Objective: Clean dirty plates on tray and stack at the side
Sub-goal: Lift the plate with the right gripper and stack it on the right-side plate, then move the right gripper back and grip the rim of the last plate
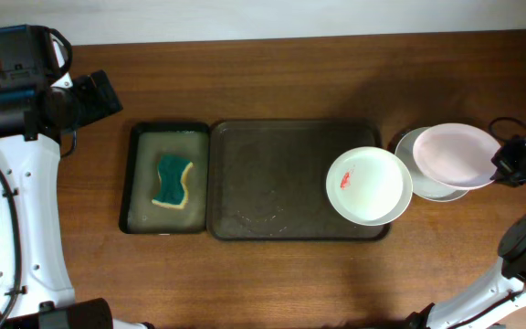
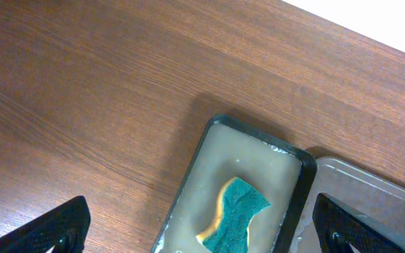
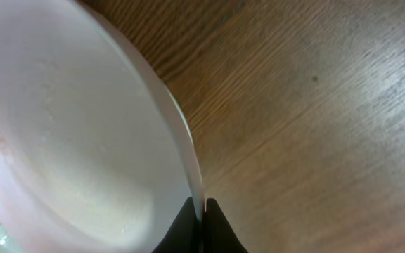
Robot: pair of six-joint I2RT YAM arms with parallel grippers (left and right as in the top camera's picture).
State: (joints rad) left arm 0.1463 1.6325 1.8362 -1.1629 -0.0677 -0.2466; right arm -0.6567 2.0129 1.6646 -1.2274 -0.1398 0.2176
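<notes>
Overhead: found the tray [image 1: 272, 183] at mid-frame on the tabletop [image 1: 272, 82], carrying a smeared plate [image 1: 369, 185] at its right end, with the red mark left of centre and the rim reaching past the tray's right edge. Further right, off the tray, caught the right hand [image 1: 511, 164] closed on the right rim of a held plate [image 1: 455, 153], tilted over a lower plate [image 1: 430, 190] on the wood. Could not judge contact between those two. Placed the left hand [image 1: 99, 96] at upper left, well apart from all plates, near a narrow black tray [image 1: 135, 196] with a sponge [image 1: 173, 181] in it.

Left wrist: showed dark fingers [image 2: 55, 228] at the two bottom corners, spread wide and gripping nothing, with the sponge, its tray and a corner of the larger tray below.

Right wrist: filled the left half of the frame with the held plate's pale, glossy inside. Showed its thin rim pinched between two dark fingertips [image 3: 220, 228] at bottom centre, with bare wood to the right.

Judged all three plates stiff, fairly light, smooth and probably slick when wet, and likely to chip or break on a drop. Favoured a hold on the rim, one finger above the lip and one beneath, pushed well in. Expected sag and swing on the far side from so narrow a pinch. Called for slow, level carrying and a gentle set-down onto the lower plate.
</notes>
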